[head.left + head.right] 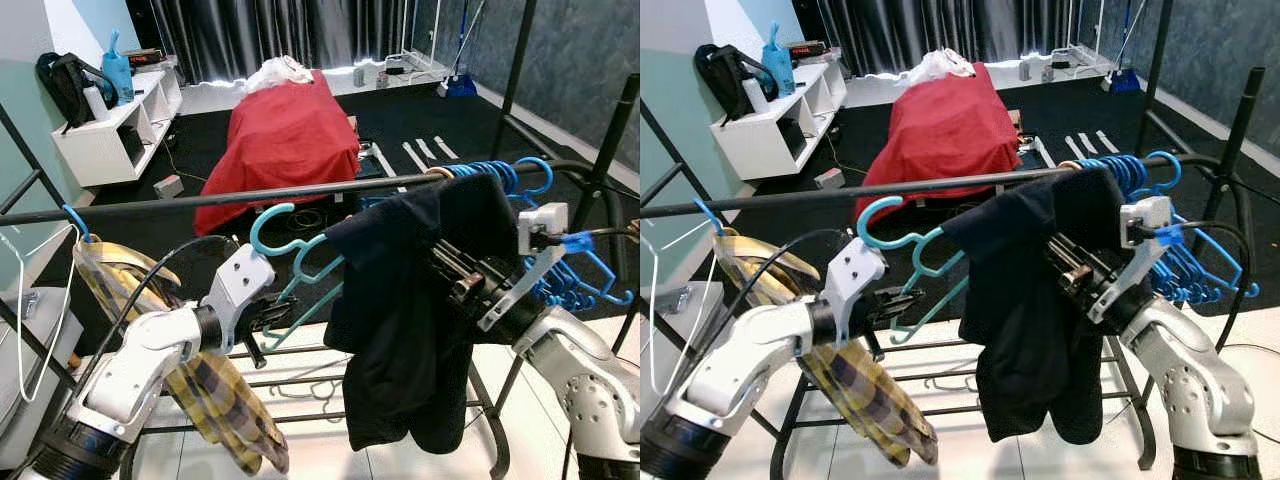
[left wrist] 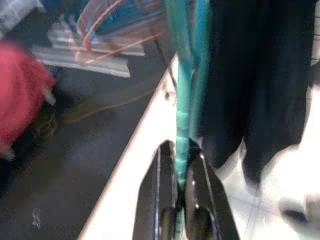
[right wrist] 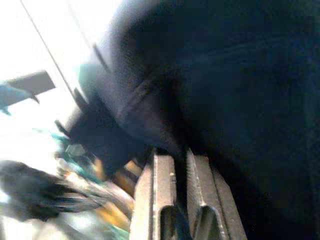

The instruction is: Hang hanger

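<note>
Left gripper (image 2: 181, 165) clamps teal hanger (image 1: 300, 262) (black garment (image 1: 410, 300) draped).

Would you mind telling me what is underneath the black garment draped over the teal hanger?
The black garment hides part of the teal hanger.

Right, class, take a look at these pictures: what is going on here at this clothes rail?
A humanoid robot stands at a clothes rail holding a teal hanger with a dark garment on it. The left gripper is shut on the hanger's lower end, and the right gripper pinches the garment from the other side. The hanger's hook sits just below the rail, not yet over it. A plaid shirt and a bunch of blue hangers already hang there.
</note>
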### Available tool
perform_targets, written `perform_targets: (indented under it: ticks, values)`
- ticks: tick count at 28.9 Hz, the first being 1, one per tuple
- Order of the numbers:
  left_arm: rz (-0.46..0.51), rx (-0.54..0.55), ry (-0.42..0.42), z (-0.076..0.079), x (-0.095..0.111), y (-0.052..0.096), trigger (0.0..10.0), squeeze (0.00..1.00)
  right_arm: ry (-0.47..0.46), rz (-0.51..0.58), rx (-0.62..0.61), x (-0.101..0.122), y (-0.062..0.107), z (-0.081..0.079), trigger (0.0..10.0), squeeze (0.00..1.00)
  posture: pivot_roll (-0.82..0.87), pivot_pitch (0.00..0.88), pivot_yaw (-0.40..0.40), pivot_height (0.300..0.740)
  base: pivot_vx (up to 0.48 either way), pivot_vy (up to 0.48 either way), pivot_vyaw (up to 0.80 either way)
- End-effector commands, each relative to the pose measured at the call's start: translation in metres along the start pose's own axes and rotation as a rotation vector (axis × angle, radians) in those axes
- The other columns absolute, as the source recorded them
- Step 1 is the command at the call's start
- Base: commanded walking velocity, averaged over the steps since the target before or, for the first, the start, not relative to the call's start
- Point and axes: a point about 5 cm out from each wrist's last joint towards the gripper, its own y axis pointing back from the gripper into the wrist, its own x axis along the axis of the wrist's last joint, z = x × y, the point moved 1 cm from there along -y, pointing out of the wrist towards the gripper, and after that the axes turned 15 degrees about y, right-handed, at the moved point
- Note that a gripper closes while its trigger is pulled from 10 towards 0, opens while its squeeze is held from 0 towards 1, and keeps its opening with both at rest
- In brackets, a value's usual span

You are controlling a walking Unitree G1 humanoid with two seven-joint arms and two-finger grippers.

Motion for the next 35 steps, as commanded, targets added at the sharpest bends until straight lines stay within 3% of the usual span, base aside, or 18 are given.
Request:
perform_targets:
  ticks: [1,4,9,14,20,21,22,24,25,26,29,30,33,34,35]
  values:
    - [-0.090,0.028,0.019,-0.002,-0.020,0.000,0.5,0.00,0.029,0.118,0.104,0.024,-0.006,-0.014,0.0,0.00,-0.17,0.000,0.059,0.740,0.000,0.000,0.00]
    - [-0.098,0.179,-0.007,-0.025,-0.024,0.005,0.0,0.00,-0.043,0.230,0.163,0.039,0.005,-0.018,0.0,0.00,-0.18,0.000,0.059,0.740,0.000,0.000,0.00]
    - [-0.088,0.236,-0.017,-0.034,-0.022,0.008,0.0,0.00,-0.016,0.138,0.135,0.026,0.005,-0.015,0.0,0.00,-0.18,0.000,0.061,0.740,0.000,0.000,0.00]
    - [-0.066,0.236,-0.017,-0.035,-0.018,0.009,0.0,0.00,-0.015,0.124,0.115,0.023,0.003,-0.013,0.0,0.00,-0.18,0.000,0.061,0.740,0.000,0.000,0.00]
    - [-0.020,0.177,-0.068,-0.039,-0.009,0.019,0.0,0.00,0.042,0.117,-0.103,0.032,0.007,0.019,0.0,0.00,-0.18,0.000,0.061,0.740,0.000,0.000,0.00]
    - [0.002,0.195,-0.071,-0.049,-0.004,0.029,0.6,0.00,0.070,0.092,-0.216,0.032,0.012,0.035,0.0,0.00,-0.18,0.000,0.060,0.740,0.000,0.000,0.00]
    - [0.018,0.210,-0.074,-0.056,0.000,0.037,0.6,0.00,0.090,0.075,-0.298,0.032,0.017,0.047,0.0,0.00,-0.18,0.000,0.060,0.740,0.000,0.000,0.00]
    - [0.028,0.222,-0.076,-0.060,0.002,0.043,0.6,0.00,0.101,0.063,-0.349,0.032,0.020,0.054,0.0,0.00,-0.18,0.000,0.060,0.740,0.000,0.000,0.00]
    - [0.081,0.208,-0.047,-0.064,0.011,0.052,1.4,0.00,0.100,0.059,-0.409,0.032,0.025,0.063,0.0,0.00,-0.18,0.000,0.055,0.740,0.000,0.000,0.00]
    - [0.143,0.169,-0.005,-0.064,0.021,0.061,3.8,0.00,0.093,0.038,-0.402,0.028,0.026,0.062,0.0,0.00,-0.18,0.000,0.054,0.740,0.000,0.000,0.00]
    - [0.188,0.137,0.020,-0.064,0.028,0.067,3.8,0.00,0.088,0.021,-0.396,0.025,0.026,0.062,0.0,0.00,-0.18,0.000,0.054,0.740,0.000,0.000,0.00]
    - [0.213,0.003,0.097,-0.053,0.032,0.079,8.0,0.00,0.078,-0.022,-0.357,0.016,0.022,0.055,0.0,0.00,-0.18,0.000,0.045,0.740,0.000,0.000,0.00]
    - [0.213,0.003,0.097,-0.053,0.032,0.079,8.0,0.00,0.078,-0.022,-0.357,0.016,0.022,0.055,0.0,0.00,-0.18,0.000,0.045,0.740,0.000,0.000,0.00]
    - [0.202,-0.163,0.162,-0.036,0.030,0.092,10.0,0.00,0.068,-0.078,-0.277,0.004,0.017,0.042,0.0,0.00,-0.18,0.000,0.047,0.740,0.000,0.000,0.00]
    - [0.202,-0.163,0.162,-0.036,0.030,0.092,10.0,0.00,0.068,-0.078,-0.277,0.004,0.017,0.042,0.0,0.00,-0.18,0.000,0.047,0.740,0.000,0.000,0.00]
